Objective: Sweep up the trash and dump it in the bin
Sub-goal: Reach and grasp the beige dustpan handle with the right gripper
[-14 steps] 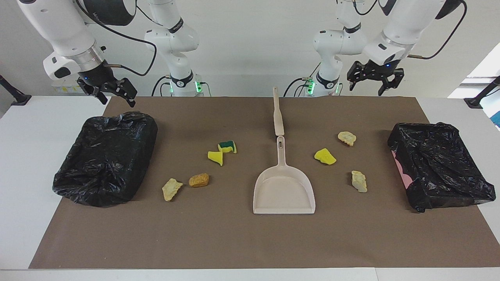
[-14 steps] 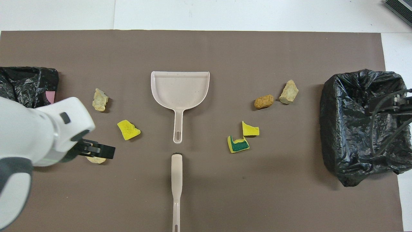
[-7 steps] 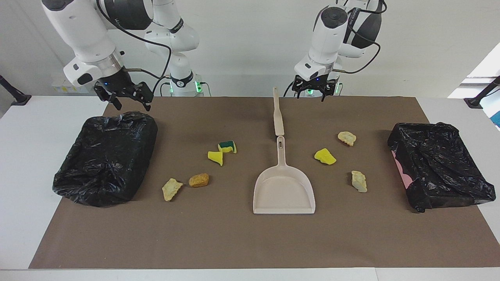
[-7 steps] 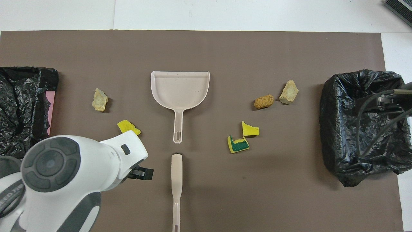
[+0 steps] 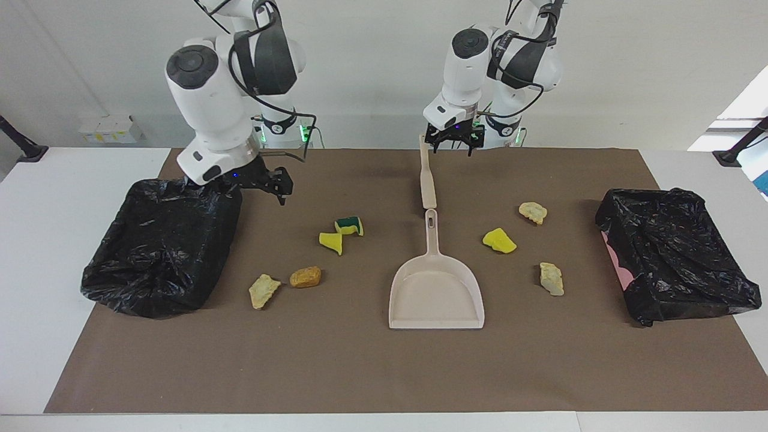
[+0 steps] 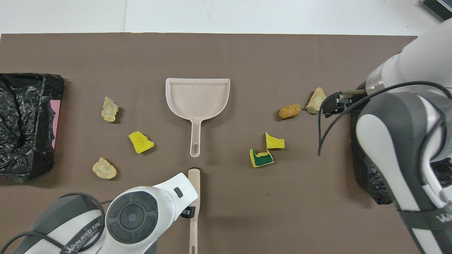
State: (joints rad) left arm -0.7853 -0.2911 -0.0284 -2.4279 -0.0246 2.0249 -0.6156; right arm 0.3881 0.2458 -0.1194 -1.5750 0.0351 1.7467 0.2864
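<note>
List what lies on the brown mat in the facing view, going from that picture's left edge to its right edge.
Black bin bag → tan chunk → orange-brown lump → yellow sponge piece → green and yellow sponge piece → dustpan and brush → yellow scrap → two pale chunks → second black bin bag.

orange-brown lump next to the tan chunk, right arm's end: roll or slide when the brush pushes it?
The orange-brown lump looks rounded and oblong, so it probably rolls or pivots rather than sliding straight. It looks small and likely light, so a gentle push should move it. It lies close beside the tan chunk, so a sweep there may shove both.
</note>
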